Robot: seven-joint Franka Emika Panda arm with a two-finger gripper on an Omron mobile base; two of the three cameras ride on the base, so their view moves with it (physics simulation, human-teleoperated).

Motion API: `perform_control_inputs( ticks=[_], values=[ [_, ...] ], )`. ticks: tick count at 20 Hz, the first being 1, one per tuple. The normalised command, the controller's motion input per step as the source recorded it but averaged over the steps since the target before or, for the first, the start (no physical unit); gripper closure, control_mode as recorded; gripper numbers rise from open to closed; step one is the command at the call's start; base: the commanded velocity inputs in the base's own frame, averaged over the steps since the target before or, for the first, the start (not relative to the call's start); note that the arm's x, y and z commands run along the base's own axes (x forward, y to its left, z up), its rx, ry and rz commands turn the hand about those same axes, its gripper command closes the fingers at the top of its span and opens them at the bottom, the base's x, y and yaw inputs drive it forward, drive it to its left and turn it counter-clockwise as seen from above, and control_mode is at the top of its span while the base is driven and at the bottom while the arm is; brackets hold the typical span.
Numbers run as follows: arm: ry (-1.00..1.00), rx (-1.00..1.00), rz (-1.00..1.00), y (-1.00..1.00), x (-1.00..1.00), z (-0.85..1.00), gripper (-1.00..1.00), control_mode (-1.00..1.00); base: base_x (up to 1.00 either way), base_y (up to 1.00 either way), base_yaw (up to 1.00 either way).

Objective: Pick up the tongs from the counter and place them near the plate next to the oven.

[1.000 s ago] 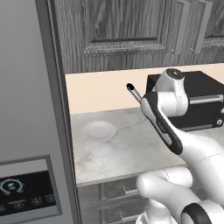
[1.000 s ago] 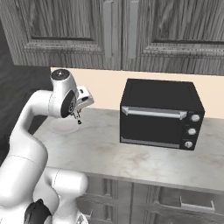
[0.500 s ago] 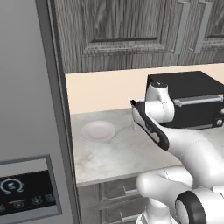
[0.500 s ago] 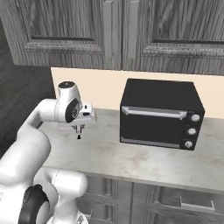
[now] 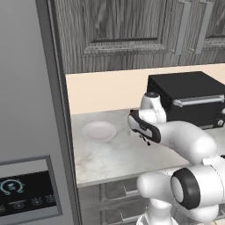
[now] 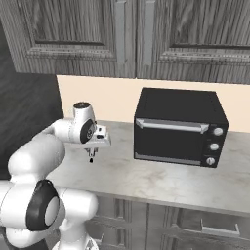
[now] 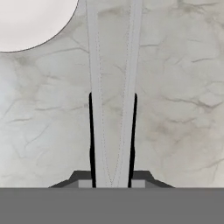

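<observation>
The end effector (image 7: 112,181) is clamped on the tongs (image 7: 113,87), whose two pale arms run up the hand view from between the fingertips (image 7: 90,144) and spread apart toward the top. The tongs hang over the veined marble surface (image 7: 175,109); whether they touch it I cannot tell. The white plate (image 5: 99,131) lies just beside them at the wall-side left, and the black oven (image 6: 178,127) stands well to the right. Dark wood cabinets (image 6: 122,34) hang above.

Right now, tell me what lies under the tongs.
Under the tongs, held in the pincer, lies bare marble counter. The plate sits off to one side, not beneath.
</observation>
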Motion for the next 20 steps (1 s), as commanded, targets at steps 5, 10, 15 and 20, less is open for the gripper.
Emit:
perform_control_inputs(
  ticks=[5,10,15,20],
  values=[
    [0.05,0.02,-0.06,0.0,0.46,-0.47,1.0,-1.0,0.0,0.0,0.0],
    [0.14,0.01,-0.06,0.0,0.52,-0.41,1.0,-1.0,0.0,0.0,0.0],
    [0.04,0.01,-0.05,0.02,0.32,-0.39,1.0,-1.0,0.0,0.0,0.0],
    [0.0,0.0,-0.09,0.12,0.16,-0.42,1.0,-1.0,0.0,0.0,0.0]
  ],
)
